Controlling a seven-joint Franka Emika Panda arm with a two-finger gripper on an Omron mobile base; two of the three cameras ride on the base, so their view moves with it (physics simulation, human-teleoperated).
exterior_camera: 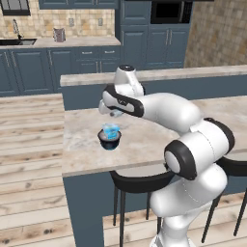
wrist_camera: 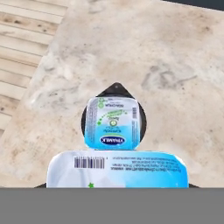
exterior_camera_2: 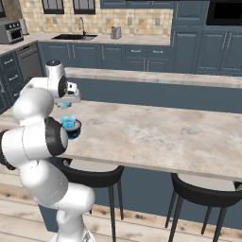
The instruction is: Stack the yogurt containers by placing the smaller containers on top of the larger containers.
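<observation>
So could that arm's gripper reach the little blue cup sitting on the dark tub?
Probably yes: the gripper hangs just above the blue cup on the dark tub, nothing between. But it seems to hold a second cup, so grabbing looks unlikely.

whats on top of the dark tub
A small light-blue cup sits on the dark tub, covering most of its top. In the hand view a second light-blue cup shows nearer the camera.

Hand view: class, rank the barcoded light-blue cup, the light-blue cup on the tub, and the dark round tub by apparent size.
1. Barcoded light-blue translucent cup: looks largest, but it is nearest the camera, so unsure.
2. Dark round tub: slightly wider than its cup.
3. Small light-blue cup.
</observation>
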